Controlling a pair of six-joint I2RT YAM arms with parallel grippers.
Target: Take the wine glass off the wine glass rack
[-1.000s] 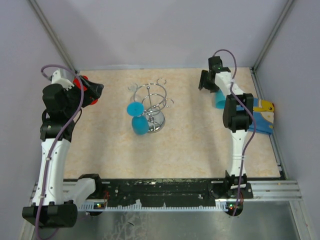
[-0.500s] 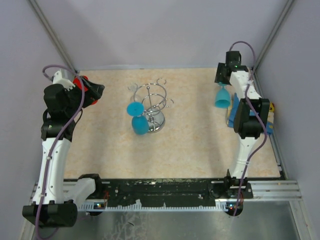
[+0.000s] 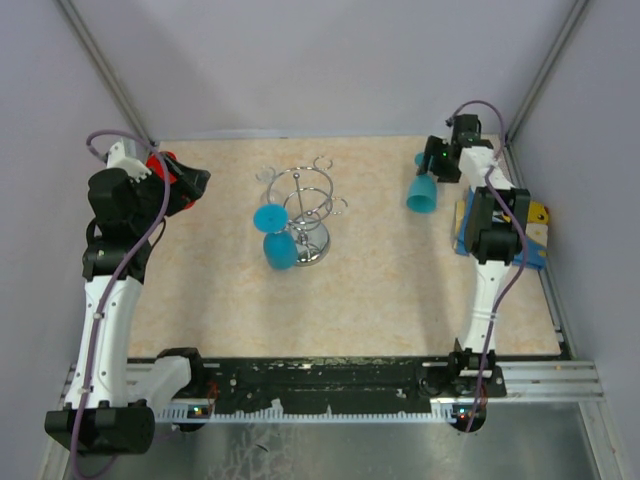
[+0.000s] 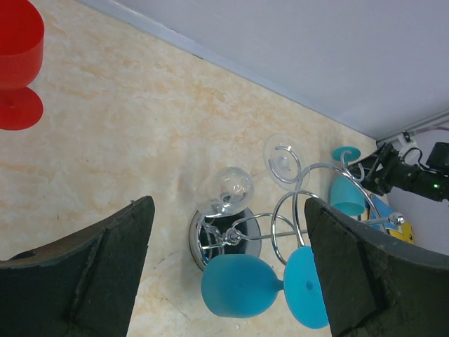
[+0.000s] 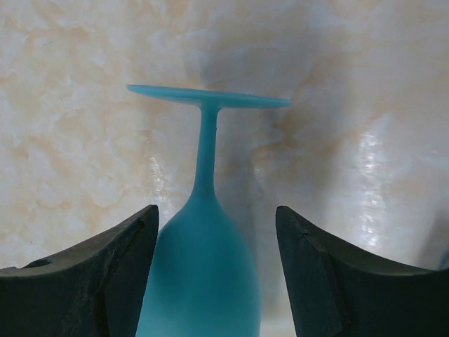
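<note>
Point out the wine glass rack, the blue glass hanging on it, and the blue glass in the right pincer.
wine glass rack (image 3: 315, 251): top view, round base.
hanging blue glass (image 4: 238, 286): left wrist view, bowl.
held blue glass (image 5: 200, 281): right wrist view, bowl.

The blue wine glass (image 5: 203, 281) runs off the bottom of the right wrist view, so where the right claw (image 5: 216, 210) meets its bowl is unseen. The red glass (image 4: 17, 63) is cropped at the left wrist view's upper left. From above, the right arm (image 3: 490, 225) half covers a blue-and-yellow object (image 3: 535, 238).
</note>
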